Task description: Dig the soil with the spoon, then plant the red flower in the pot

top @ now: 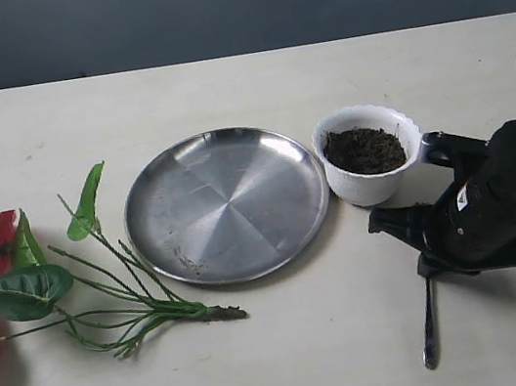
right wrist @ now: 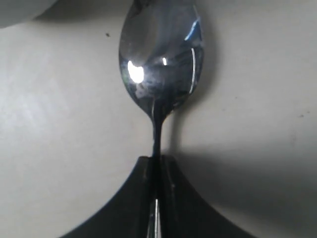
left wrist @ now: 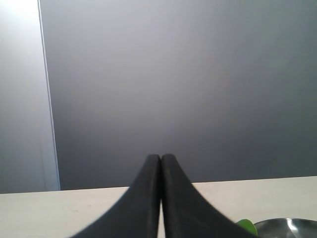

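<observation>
The red flower [top: 16, 283] lies on the table at the far left, its stems pointing toward the steel plate. The white scalloped pot [top: 370, 152] stands right of the plate and holds the dark soil [top: 364, 149]. My right gripper [top: 428, 263] sits just in front of the pot, shut on the spoon [top: 426, 328], whose handle sticks out toward the table's near edge. In the right wrist view the spoon's shiny bowl [right wrist: 161, 54] reaches past the gripper [right wrist: 156, 161], low over the table. My left gripper [left wrist: 161, 157] is shut on nothing and does not show in the exterior view.
A big round steel plate [top: 227, 204] lies between the flower and the pot; its rim [left wrist: 287, 228] and a green leaf tip [left wrist: 246, 226] show in the left wrist view. A grey wall stands behind the table.
</observation>
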Controlling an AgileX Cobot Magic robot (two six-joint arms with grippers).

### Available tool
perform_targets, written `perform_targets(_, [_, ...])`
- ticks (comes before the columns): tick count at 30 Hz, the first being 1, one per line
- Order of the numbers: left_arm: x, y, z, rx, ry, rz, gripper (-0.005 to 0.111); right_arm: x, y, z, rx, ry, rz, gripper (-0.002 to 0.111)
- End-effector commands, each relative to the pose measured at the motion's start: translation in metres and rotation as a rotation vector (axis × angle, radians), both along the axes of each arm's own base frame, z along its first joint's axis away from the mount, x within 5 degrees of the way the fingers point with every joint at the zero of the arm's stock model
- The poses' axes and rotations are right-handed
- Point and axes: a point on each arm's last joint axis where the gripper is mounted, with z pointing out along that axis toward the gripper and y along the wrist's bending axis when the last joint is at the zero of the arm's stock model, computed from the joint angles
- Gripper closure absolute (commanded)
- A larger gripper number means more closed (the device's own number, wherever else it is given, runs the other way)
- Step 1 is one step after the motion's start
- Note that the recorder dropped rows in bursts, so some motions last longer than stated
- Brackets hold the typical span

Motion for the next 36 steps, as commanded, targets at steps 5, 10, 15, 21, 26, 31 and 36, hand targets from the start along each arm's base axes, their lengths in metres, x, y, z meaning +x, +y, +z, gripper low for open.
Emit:
perform_targets(5, [0.000,-0.001,0.000,-0.003,0.000,-0.010,0.106,-0.017,-0.009,0.016,-0.059,0.063,0.144,0.108])
perform_targets(10, [0.000,-0.001,0.000,-0.003,0.000,-0.010,0.106,-0.025,-0.013,0.045,-0.031,0.006,0.185,0.108])
perform_targets(15, [0.000,-0.001,0.000,-0.003,0.000,-0.010,0.106,-0.032,-0.020,0.075,-0.015,-0.113,0.242,0.108])
perform_targets(21, [0.000,-0.001,0.000,-0.003,0.000,-0.010,0.106,-0.040,-0.036,0.103,-0.130,-0.268,0.415,0.108])
perform_targets(26, [0.000,-0.001,0.000,-0.003,0.000,-0.010,0.106,-0.019,-0.037,0.135,-0.328,-0.549,0.694,0.108])
perform_targets(31, [0.000,-0.001,0.000,-0.003,0.000,-0.010,0.106,0.004,-0.028,0.170,-0.596,-0.717,1.107,0.108])
perform_targets(36, [0.000,-0.001,0.000,-0.003,0.000,-0.010,0.106,0.027,-0.023,0.151,-0.909,-0.590,1.432,0.108])
